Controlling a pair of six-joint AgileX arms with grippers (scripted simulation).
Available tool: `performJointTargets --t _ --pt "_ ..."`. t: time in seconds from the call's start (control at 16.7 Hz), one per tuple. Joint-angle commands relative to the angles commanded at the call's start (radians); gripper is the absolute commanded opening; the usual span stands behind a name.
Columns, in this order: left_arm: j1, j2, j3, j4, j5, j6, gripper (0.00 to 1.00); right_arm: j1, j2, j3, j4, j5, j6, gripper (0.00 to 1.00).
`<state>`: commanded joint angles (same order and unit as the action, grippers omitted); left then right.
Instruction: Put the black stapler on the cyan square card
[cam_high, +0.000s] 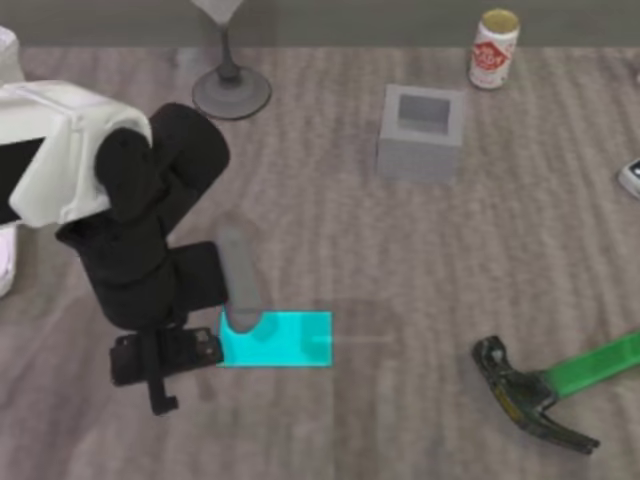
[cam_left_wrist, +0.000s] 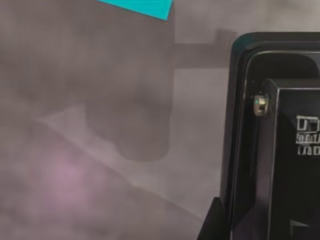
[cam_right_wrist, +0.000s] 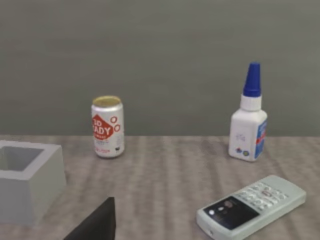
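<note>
The black stapler (cam_high: 195, 350) lies crosswise under my left gripper (cam_high: 160, 372) at the table's front left, its end reaching the left edge of the cyan square card (cam_high: 285, 338). My left gripper is shut on the stapler. In the left wrist view the stapler (cam_left_wrist: 280, 150) fills one side, with a dark fingertip (cam_left_wrist: 215, 222) against its edge and a corner of the card (cam_left_wrist: 145, 6) farther off. Whether the stapler touches the table I cannot tell. My right arm is outside the top view; a dark part of my right gripper (cam_right_wrist: 100, 225) shows in its wrist view.
A hammer (cam_high: 545, 392) with a green handle lies at the front right. A grey box (cam_high: 420, 130), a soda can (cam_high: 494, 48) and a stemmed glass (cam_high: 230, 85) stand at the back. A remote (cam_right_wrist: 252, 206) and a glue bottle (cam_right_wrist: 248, 120) sit at the far right.
</note>
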<state>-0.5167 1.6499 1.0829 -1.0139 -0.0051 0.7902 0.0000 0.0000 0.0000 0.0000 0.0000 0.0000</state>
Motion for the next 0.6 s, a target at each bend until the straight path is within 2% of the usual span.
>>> performJointTargets --t 0.42,0.6 --pt "-0.002 -0.031 0.031 -0.049 0.000 -0.002 0.00 0.000 0.000 0.000 0.000 0.000 0.000 1.00" --pt "-0.010 -0.012 0.056 -0.059 0.000 -0.060 0.00 0.000 0.000 0.000 0.000 0.000 0.000 1.00"
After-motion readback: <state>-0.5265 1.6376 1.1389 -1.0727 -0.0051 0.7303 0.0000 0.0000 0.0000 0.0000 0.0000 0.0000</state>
